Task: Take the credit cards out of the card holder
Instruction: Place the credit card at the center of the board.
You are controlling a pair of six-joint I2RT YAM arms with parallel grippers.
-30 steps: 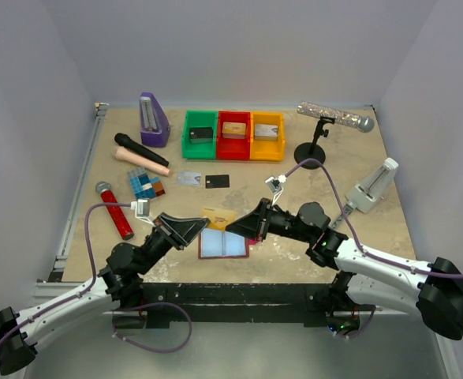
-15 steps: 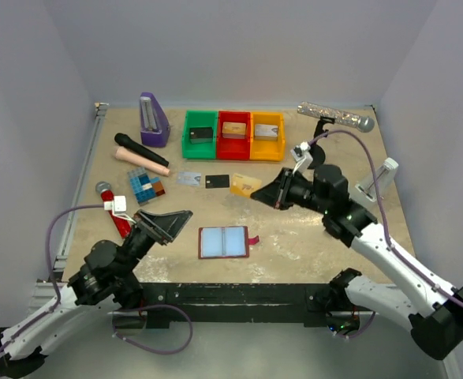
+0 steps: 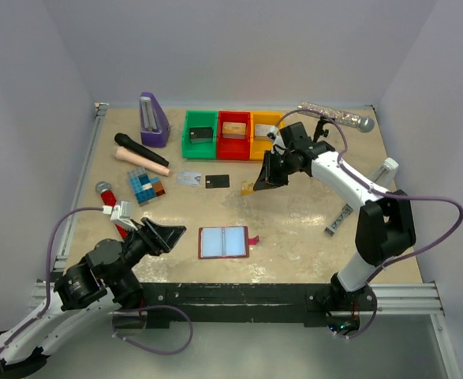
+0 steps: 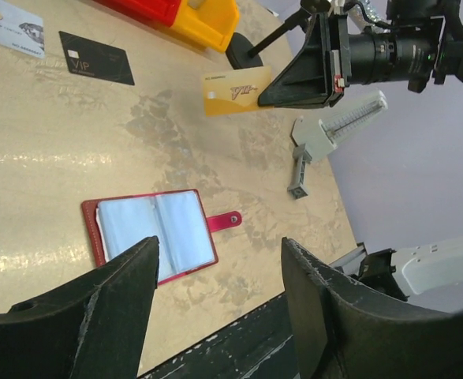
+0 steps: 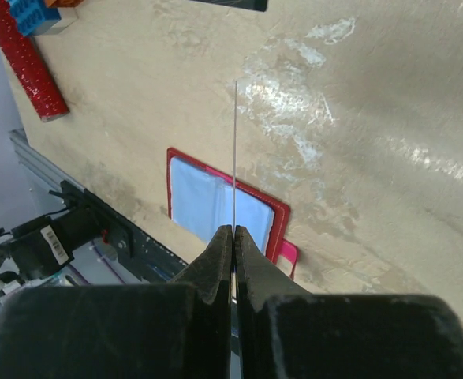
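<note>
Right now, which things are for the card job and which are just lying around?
For the job: card holder, gold card, black card, silver card.
Just lying around: purple metronome, coloured trays, tiled block, red microphone, silver microphone.

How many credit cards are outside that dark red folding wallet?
At least 6: silvery card and black card flat on the table; gold card pinched in the right gripper; black, gold and silvery cards in the coloured trays. More may hide in the wallet.
</note>
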